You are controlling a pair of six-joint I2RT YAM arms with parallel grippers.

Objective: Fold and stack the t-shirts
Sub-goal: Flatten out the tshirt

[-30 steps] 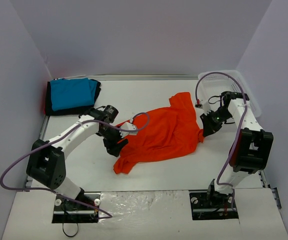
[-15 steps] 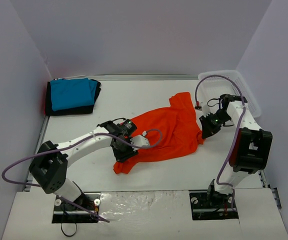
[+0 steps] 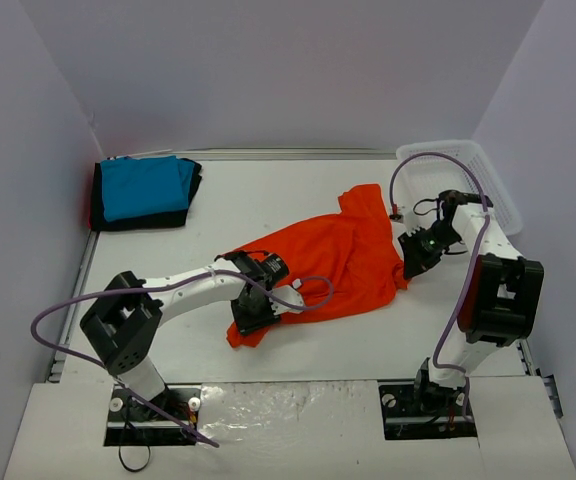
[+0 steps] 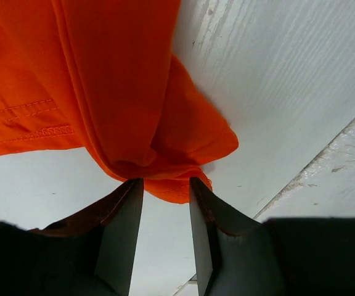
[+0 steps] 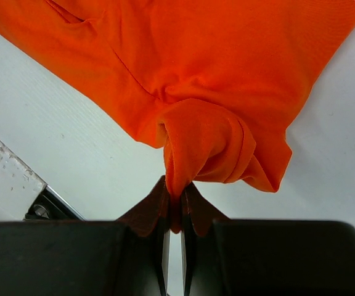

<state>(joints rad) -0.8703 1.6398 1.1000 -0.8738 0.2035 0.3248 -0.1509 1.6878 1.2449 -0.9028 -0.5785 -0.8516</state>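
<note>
The orange-red t-shirt (image 3: 333, 262) lies crumpled and unfolded in the middle of the table. My left gripper (image 3: 251, 318) is open over its near-left bunched corner (image 4: 165, 160), the jaws straddling the cloth's edge without gripping. My right gripper (image 3: 411, 258) is shut on the shirt's right edge; a pinched fold (image 5: 193, 148) rises from the jaws. The turquoise-blue folded shirt (image 3: 144, 187) lies on the black folded shirt (image 3: 143, 218) at the far left corner.
A white mesh basket (image 3: 498, 190) stands at the far right, behind the right arm. Purple cables loop from both arms over the table. A seam to a rougher white board (image 4: 325, 160) runs close to the left gripper.
My left gripper has moved right and toward the near edge, from the shirt's left side down to its near-left corner. The right gripper keeps its hold and has barely shifted.
</note>
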